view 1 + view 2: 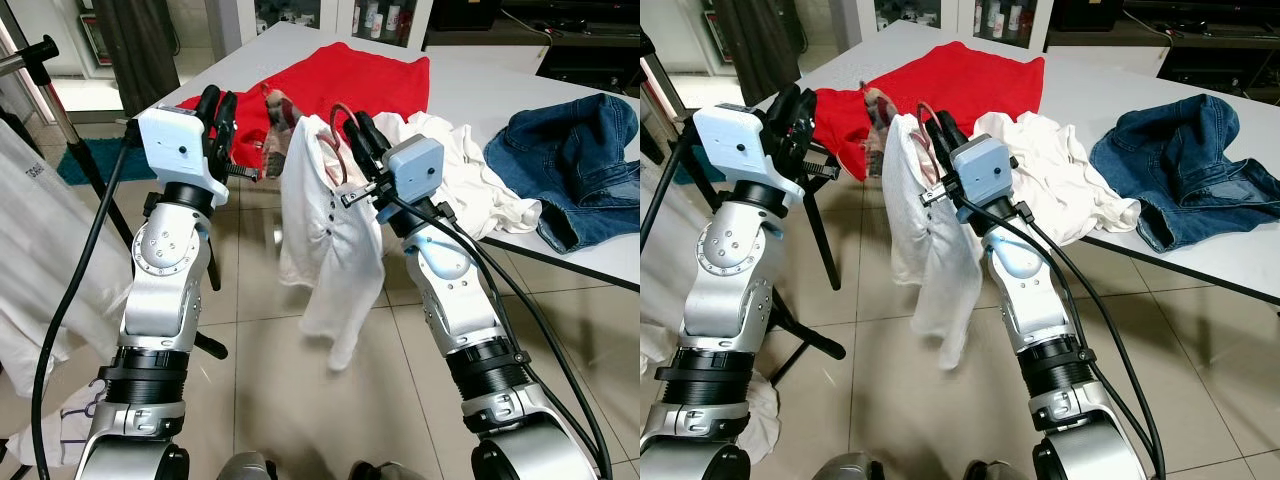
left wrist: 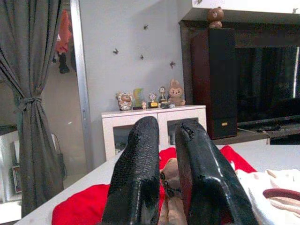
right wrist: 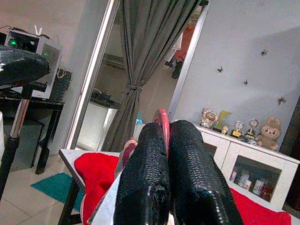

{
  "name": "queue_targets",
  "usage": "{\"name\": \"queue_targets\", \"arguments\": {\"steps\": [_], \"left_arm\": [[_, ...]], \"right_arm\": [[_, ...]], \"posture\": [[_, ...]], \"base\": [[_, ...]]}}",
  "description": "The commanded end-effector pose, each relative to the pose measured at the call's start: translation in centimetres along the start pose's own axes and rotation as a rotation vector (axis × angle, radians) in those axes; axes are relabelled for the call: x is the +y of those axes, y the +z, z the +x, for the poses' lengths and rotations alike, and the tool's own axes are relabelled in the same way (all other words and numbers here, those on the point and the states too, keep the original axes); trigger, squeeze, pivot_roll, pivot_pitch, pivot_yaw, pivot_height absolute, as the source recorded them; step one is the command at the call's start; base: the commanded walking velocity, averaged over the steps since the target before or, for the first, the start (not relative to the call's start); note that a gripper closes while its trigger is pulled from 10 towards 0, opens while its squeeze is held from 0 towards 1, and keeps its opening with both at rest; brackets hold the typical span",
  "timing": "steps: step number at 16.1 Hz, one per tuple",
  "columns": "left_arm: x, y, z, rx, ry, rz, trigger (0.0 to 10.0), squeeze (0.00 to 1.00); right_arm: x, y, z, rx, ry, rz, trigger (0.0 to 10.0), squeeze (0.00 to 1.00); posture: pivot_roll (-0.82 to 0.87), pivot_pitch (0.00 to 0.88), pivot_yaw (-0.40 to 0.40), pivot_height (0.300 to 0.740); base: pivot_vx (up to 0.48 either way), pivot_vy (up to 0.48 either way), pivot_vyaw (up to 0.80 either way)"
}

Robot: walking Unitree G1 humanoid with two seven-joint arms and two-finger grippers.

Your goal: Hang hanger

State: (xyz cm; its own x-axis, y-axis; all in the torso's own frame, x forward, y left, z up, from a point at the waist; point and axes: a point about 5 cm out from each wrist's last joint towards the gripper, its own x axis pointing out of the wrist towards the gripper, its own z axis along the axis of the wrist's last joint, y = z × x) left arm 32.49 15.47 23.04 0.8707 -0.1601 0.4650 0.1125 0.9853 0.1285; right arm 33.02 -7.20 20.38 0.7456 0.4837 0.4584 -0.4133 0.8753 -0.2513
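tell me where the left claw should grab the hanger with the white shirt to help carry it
Judging from the head views, the right claw already pinches the hanger's reddish hook, so the left claw would best take the shoulder end under the white shirt nearest it, coming from the robot's left. The shirt drapes over that arm, so pinch through the cloth there.

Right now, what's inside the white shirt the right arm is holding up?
A reddish hanger hook rises from the white shirt's collar, pinched in the right gripper. Most of the rest of the hanger is covered by the fabric.
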Motion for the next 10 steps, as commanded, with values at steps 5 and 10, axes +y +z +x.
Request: {"name": "queue_targets", "arguments": {"steps": [5,10], "left_arm": [[-0.2,-1.3,-0.6,0.079,-0.013,-0.182,10.0,0.89],[-3.6,-2.0,-2.2,0.117,-0.282,-0.345,10.0,1.0]], "right_arm": [[-0.8,1.6,1.2,-0.074,0.006,-0.032,0.0,0.27],[0.1,2.0,1.1,-0.099,0.061,-0.021,0.0,0.27]], "posture": [[0.07,0.0,-0.014,0.74],[0.07,0.0,-0.015,0.74]], "base": [[0.0,0.0,0.0],[0.0,0.0,0.0]]}}
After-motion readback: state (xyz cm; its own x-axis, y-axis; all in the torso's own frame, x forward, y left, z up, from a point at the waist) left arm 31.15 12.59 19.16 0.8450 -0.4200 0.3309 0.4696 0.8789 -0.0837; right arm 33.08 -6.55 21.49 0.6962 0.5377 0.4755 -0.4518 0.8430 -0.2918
